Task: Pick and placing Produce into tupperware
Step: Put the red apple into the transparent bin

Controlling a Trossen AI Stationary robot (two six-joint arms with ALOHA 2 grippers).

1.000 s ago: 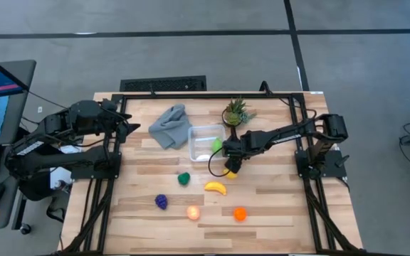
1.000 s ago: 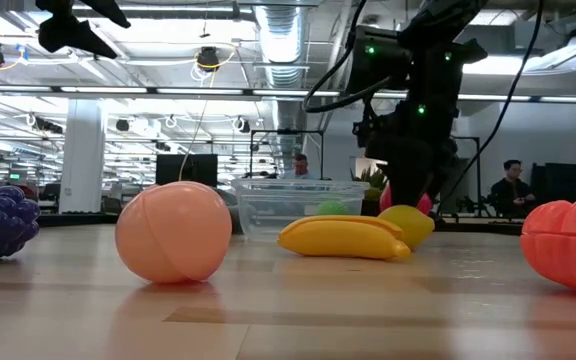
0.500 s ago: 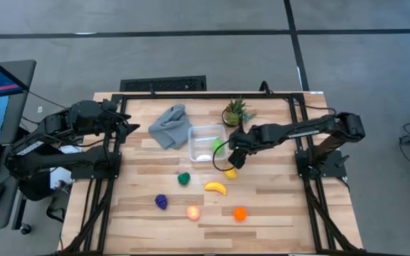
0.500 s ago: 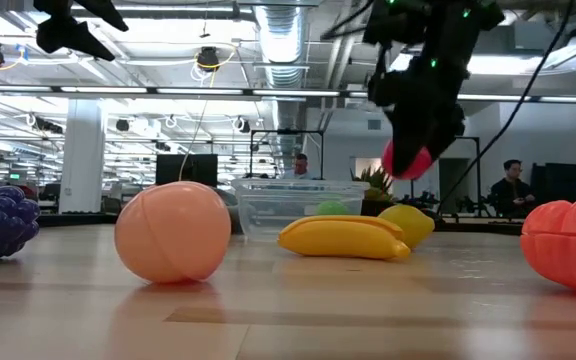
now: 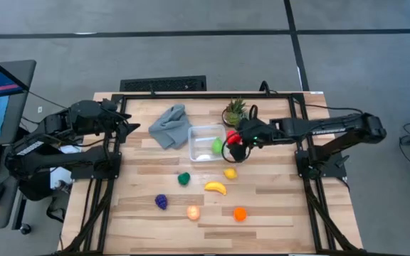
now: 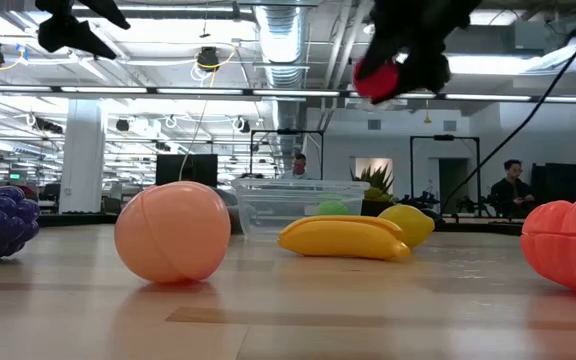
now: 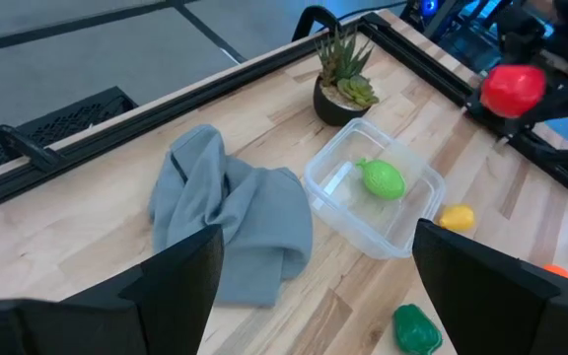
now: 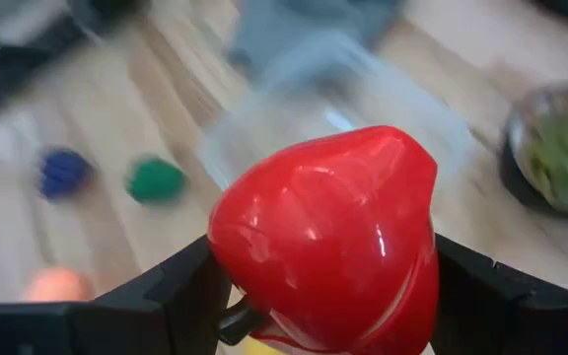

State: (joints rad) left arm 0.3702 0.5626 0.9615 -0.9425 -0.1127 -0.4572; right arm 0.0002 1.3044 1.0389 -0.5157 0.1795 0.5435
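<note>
The right gripper point(image 5: 235, 139) holds the red fruit point(image 5: 233, 136) in the air at the right edge of the tupperware point(image 5: 199, 131), which contains a green fruit point(image 5: 217, 145); the left gripper point(image 5: 128, 126), fingers apart and empty, waits at the bench's left edge

Colours on the pale wood table point(image 5: 276, 206)

The held fruit point(image 8: 328, 232) is glossy red, gripped between dark fingers point(image 8: 180, 296); the tupperware point(image 5: 203, 133) is clear, with one light green piece point(image 7: 383, 179) inside. Loose on the boards: a yellow lemon-like piece point(image 5: 230, 173), a yellow banana point(image 5: 216, 188), a dark green one point(image 5: 184, 178), a deep purple bumpy one point(image 5: 161, 202), a peach-pink ball point(image 6: 173, 232) and an orange ridged one point(image 6: 568, 245). The crumpled cloth point(image 7: 230, 222) is blue-grey — the potted plant point(image 7: 341, 74) spiky green in a dark pot. Both arms and the table's frame point(image 5: 162, 94) are black — the floor point(image 5: 191, 43) is grey with dark lines.
</note>
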